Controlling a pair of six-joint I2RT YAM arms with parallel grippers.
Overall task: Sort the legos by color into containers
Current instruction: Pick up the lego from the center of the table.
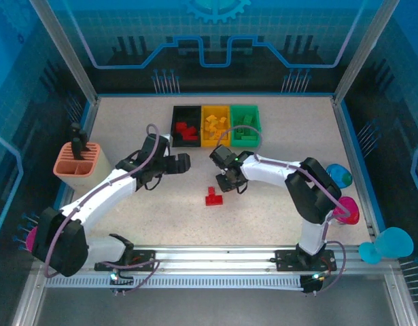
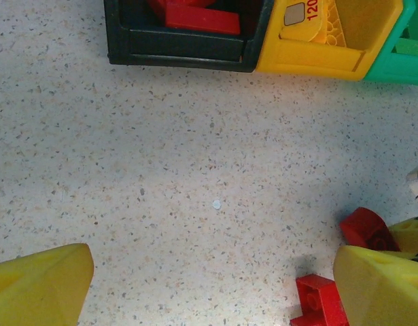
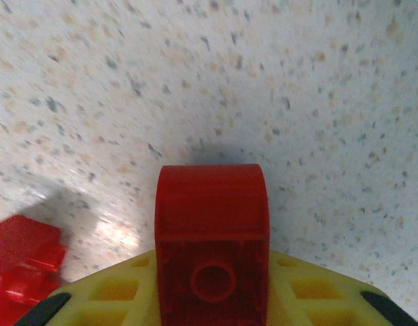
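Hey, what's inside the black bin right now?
Several red legos lie piled in the black bin. Every piece I can see in there is red. Whatever sits beneath the pile is covered, so the exact count is unclear.

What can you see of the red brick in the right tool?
The red brick is glossy plastic, blocky, with one rounded end pointing away from the wrist camera and a round ring moulded into its facing side. It sits centred between the yellow fingers of the right tool, which clamp it on both sides. It casts a shadow on the speckled table beyond. Whether it touches the table is unclear.
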